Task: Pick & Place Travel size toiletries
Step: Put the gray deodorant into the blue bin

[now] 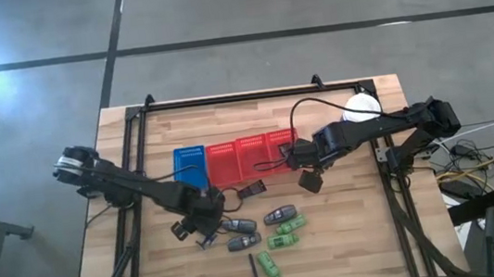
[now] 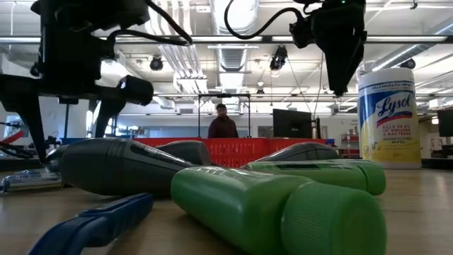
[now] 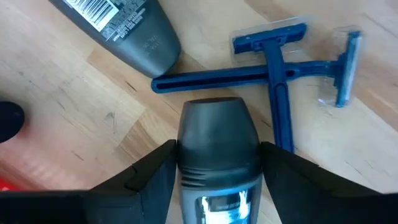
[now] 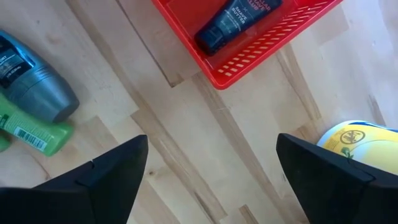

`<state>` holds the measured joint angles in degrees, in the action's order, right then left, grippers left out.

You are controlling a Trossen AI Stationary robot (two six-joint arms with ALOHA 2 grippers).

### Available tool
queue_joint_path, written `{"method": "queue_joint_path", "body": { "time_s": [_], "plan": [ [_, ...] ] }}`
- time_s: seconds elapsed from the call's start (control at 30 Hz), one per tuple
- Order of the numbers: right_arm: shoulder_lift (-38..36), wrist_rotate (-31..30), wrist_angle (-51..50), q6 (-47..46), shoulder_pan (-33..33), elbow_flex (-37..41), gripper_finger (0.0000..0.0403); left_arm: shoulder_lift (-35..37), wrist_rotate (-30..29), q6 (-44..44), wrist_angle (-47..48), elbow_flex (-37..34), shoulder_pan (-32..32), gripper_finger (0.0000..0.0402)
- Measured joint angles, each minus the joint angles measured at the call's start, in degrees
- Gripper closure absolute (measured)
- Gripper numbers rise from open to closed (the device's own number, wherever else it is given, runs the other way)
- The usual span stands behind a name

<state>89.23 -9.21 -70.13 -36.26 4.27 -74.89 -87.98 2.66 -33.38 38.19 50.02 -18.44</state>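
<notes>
1. High view, far left: the left arm reaches from the table's left edge toward the centre, and the left gripper (image 1: 203, 225) hangs low over the wood just left of the scattered toiletries.
2. Left wrist view: its two dark fingers (image 3: 149, 180) sit either side of a grey bottle (image 3: 217, 155), still part open, so the jaws do not yet grip that bottle. A second grey bottle (image 3: 121, 28) lies close by, and two blue razors (image 3: 273, 68) rest on the boards just beyond.
3. Centre, high view: a blue basket (image 1: 189, 164) stands against the left end of a red basket (image 1: 251, 157); a dark flat packet (image 1: 251, 190) lies on the table just in front of the red one.
4. Below them sit the loose items: grey oval bottles (image 1: 280, 215), bright green bottles (image 1: 288, 234) beside them, one more green bottle (image 1: 269, 266) nearer the front edge, and a blue razor just left of it.
5. Right wrist view: one dark tube (image 4: 233, 22) already lies inside the red basket.
6. Right of centre: the right gripper (image 1: 310, 180) hovers off the red basket's right end, jaws spread wide and empty.
7. Far right: a white tub (image 1: 362, 107) with a yellow label stands near the table's back corner, beside the right arm.
8. Low view: a person (image 2: 222, 122) shows in the room beyond the table.
</notes>
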Motion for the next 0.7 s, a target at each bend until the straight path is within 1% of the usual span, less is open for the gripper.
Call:
{"method": "queue_joint_path", "body": {
  "time_s": [0.27,0.53,0.7],
  "plan": [
    [0.0,0.0,0.02,0.02,0.0,0.0,0.0062,-1.64,0.08,2.76,-0.06,-0.37,1.12,0.0172],
    [0.0,-1.49,0.12,0.03,0.0,0.0,0.0043,-3.92,0.21,3.51,-0.66,-0.48,1.12,0.0172],
    [0.0,-1.49,0.18,0.2,0.0,0.0,0.0045,-4.52,-0.36,3.8,-0.51,-0.56,1.1,0.0177]
  ]
}}
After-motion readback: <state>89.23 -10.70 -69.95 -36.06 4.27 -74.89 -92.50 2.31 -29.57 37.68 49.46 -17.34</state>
